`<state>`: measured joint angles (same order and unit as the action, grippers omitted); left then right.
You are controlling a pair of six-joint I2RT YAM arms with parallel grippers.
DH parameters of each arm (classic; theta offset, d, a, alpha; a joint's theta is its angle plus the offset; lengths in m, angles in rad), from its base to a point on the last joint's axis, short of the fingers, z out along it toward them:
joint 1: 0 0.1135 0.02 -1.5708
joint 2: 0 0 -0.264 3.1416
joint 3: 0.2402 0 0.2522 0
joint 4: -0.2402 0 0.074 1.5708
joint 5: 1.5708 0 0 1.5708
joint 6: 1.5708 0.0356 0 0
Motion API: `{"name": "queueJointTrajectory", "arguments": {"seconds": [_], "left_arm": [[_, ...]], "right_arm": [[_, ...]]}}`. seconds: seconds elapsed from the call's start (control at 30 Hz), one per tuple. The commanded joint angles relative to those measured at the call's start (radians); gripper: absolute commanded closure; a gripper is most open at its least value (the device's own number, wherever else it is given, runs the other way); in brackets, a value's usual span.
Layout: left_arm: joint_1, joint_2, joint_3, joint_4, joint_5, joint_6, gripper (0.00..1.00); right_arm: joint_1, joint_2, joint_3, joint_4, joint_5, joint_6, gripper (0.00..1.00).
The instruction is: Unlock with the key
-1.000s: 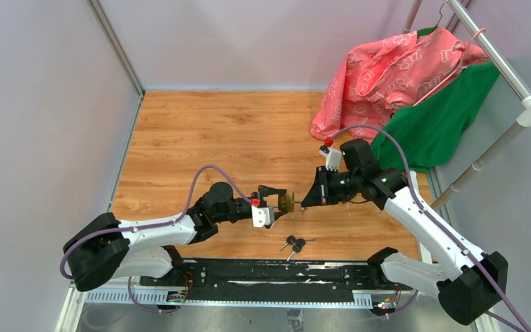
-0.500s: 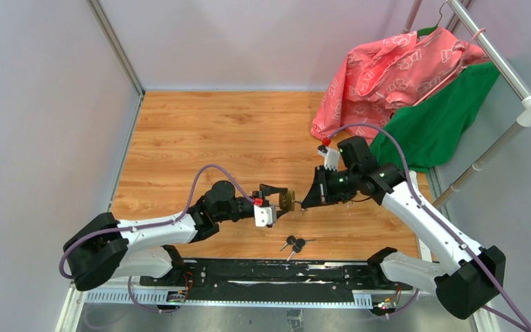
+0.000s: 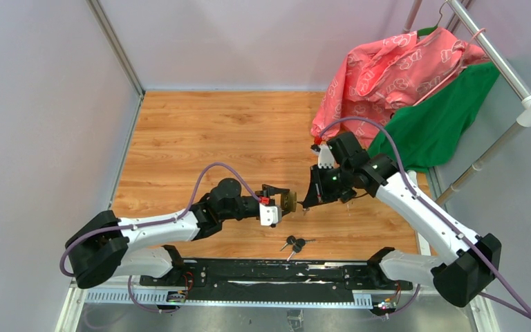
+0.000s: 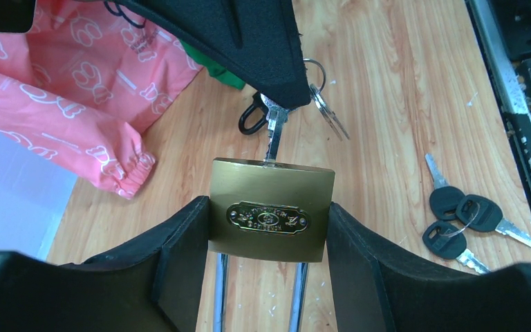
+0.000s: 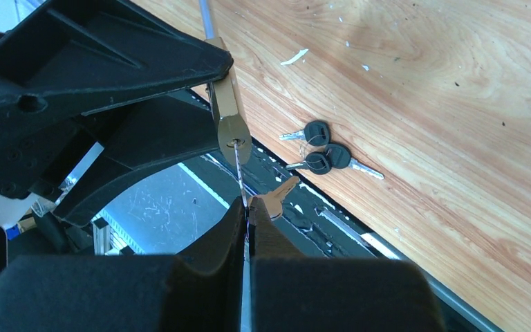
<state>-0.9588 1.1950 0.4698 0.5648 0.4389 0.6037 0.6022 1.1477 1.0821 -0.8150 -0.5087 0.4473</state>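
My left claw (image 3: 278,203) grips the brass padlock (image 4: 271,185) by its sides, raised over the middle of the desk (image 3: 214,131) near its near edge. My right claw (image 5: 247,221), clenched on the key (image 4: 274,133), holds the blade at the keyhole. Three spare keys (image 4: 463,214) lie by the near edge.

1. Cutting off the padlock (image 4: 272,209) shackle (image 4: 219,294) at the left wrist view's bottom edge.
2. Hiding the key (image 4: 274,137) head inside the right gripper (image 4: 278,97) pinch.
3. Concealing the key's depth in the padlock.
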Motion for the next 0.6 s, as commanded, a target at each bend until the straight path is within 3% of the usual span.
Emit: {"name": "queueJointTrajectory", "arguments": {"seconds": [0.0,0.33,0.57], "left_arm": [[-0.03,0.005,0.066,0.097,-0.024,0.049,1.0],[-0.043,0.02,0.077,0.096,-0.044,0.04,1.0],[-0.042,0.034,0.115,0.098,-0.052,-0.055,1.0]], "right_arm": [[0.025,0.035,0.032,-0.031,0.05,0.049,1.0],[0.044,0.063,0.017,0.046,-0.02,0.013,1.0],[0.085,0.016,-0.017,0.083,0.152,0.004,1.0]]}}
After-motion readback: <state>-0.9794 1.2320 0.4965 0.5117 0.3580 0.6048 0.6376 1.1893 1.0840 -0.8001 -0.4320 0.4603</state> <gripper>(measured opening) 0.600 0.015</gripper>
